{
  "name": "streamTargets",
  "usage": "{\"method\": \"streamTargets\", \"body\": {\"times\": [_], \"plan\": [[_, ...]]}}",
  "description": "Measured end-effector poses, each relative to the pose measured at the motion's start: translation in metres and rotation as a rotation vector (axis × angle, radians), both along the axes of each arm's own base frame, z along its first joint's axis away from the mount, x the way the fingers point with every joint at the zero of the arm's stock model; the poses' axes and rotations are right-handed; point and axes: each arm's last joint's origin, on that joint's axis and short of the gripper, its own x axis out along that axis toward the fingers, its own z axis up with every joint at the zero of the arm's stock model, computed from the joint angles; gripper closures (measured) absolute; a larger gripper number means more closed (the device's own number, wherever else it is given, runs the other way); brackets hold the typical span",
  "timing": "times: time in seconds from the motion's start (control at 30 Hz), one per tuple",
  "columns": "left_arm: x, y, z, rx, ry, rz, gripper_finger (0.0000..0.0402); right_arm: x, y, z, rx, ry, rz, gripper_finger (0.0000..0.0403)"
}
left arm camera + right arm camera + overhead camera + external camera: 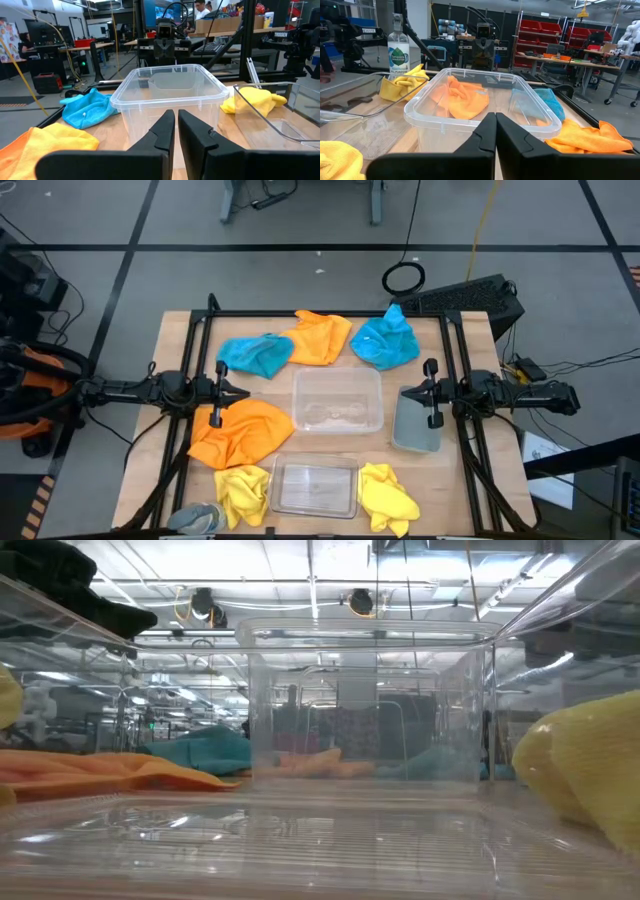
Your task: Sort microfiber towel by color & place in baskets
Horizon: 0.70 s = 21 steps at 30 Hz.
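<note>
Six towels lie on the table: blue [255, 355], orange [320, 337] and blue [387, 340] along the far side, a big orange one [240, 432] at the left, and yellow ones [243, 492] [388, 495] on either side of the near clear basket [315, 488]. A second clear basket [337, 401] stands at the centre, with the greyish basket [417, 420] to its right. My left gripper [240, 392] [176, 131] hovers shut over the big orange towel's far edge. My right gripper [408, 392] [496, 131] is shut above the greyish basket. Both point at the centre basket [170, 85] [482, 107].
A small grey thing [195, 518] lies at the near left corner. Black frame rails [300, 313] run along the far edge and both sides of the table. A black keyboard-like box [470, 298] sits past the far right corner. Bare wood shows between the centre basket and the near one.
</note>
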Motion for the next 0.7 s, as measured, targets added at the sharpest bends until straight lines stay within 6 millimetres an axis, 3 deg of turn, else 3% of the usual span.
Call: {"method": "streamTargets", "body": {"times": [0.7], "plan": [[0.0000,0.0000,0.0000,0.000,0.000,0.000,0.0369,0.0000,0.0000,0.0011,0.000,-0.013,-0.001,0.0403]]}}
